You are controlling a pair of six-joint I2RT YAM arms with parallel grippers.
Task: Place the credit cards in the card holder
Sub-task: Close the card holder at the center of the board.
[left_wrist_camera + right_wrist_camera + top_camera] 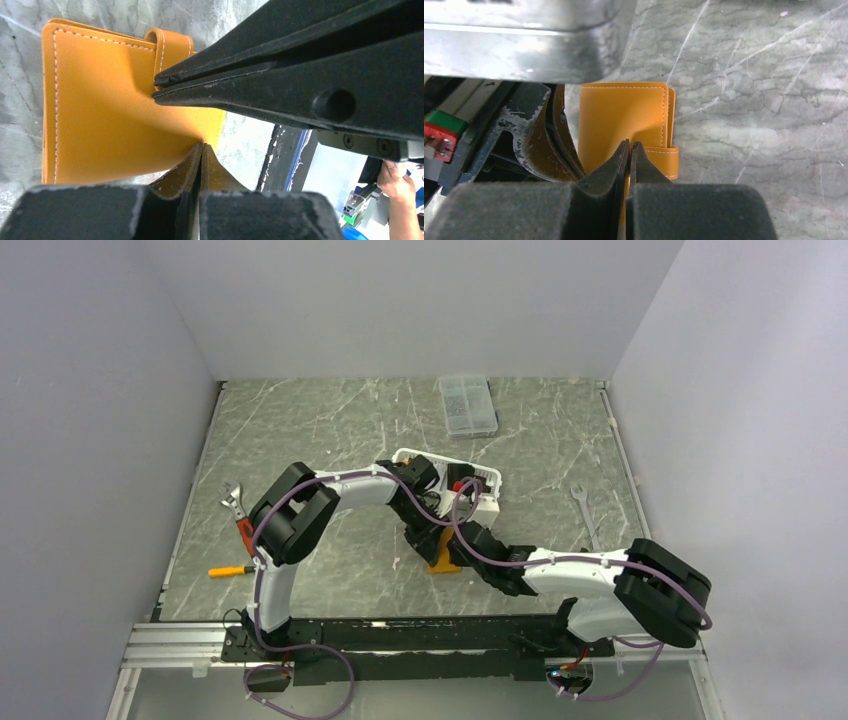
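On the table (330, 430), left hand (201, 147) pinches the card holder (110, 110); right hand (629, 145) clamps it too.

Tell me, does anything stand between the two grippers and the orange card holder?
Nothing visible does. The left gripper and the right gripper are each shut directly on the card holder.

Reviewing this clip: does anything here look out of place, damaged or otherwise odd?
Nothing looks spilled or broken. Two oddities: the left gripper and right gripper both pinch the orange folding leather-like wallet, which looks folded shut, and no card shows in any view. A person's hand shows at the lower right of the left wrist view.
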